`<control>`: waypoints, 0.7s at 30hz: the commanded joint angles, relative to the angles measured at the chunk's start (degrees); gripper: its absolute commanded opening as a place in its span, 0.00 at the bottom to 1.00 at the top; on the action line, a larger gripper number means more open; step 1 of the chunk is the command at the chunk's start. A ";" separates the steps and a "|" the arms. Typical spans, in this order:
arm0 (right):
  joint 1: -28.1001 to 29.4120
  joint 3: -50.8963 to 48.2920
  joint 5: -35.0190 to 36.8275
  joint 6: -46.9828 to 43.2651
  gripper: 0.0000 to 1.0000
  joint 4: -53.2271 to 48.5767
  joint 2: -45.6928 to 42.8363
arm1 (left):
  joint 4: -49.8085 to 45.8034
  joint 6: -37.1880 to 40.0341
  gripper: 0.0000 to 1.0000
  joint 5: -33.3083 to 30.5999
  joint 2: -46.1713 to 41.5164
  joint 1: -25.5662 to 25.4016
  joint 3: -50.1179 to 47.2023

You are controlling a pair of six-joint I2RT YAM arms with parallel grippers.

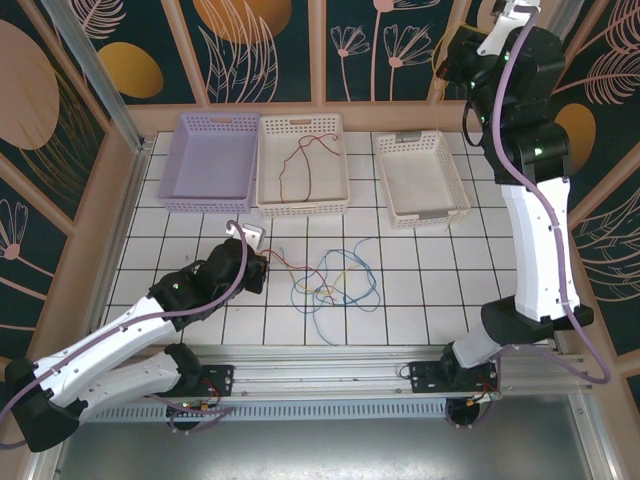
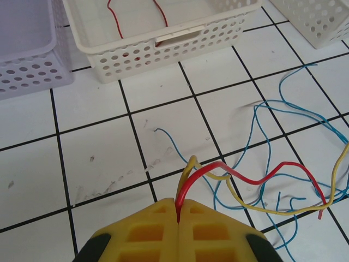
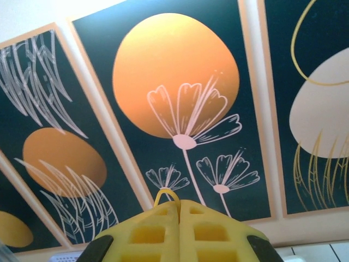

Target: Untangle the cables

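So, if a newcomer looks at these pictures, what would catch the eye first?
First comes the tangle of blue, red and yellow cables in the middle of the white tiled table. At its left side, the left gripper is shut on a red cable and a yellow cable. The right gripper, shut, points high at a wall panel with an orange disc.

Table (image 1: 430,290): white tiles, black grid lines. At 12 o'clock are set a lilac basket (image 1: 205,204), a cream basket (image 1: 305,207) and a white basket (image 1: 400,215), all pierced with round holes. Red cable (image 2: 248,177), yellow cable (image 2: 240,199) and blue cables (image 2: 259,123) are noted at centre. Left gripper (image 2: 178,215) and right gripper (image 3: 179,206): yellow. Wall panels (image 1: 290,50): dark teal, painted with orange discs and pale flowers.
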 commanded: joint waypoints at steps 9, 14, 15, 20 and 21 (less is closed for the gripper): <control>-6.92 0.69 -6.19 4.11 0.00 2.74 3.92 | 1.22 0.83 0.00 0.05 0.35 0.48 -0.63; -9.47 -2.45 -5.80 4.57 0.00 2.65 5.46 | 1.31 0.84 0.00 0.16 0.35 0.48 -0.64; -9.89 -2.28 -6.19 4.91 0.00 2.62 5.58 | 1.31 0.82 0.00 0.20 0.33 0.46 -0.64; -10.07 2.85 -8.23 6.77 0.00 2.78 6.29 | 1.36 0.97 0.00 0.41 0.79 0.46 -0.55; -10.01 3.81 -8.90 6.98 0.00 2.71 6.39 | 1.31 0.97 0.00 0.40 0.77 0.52 -0.56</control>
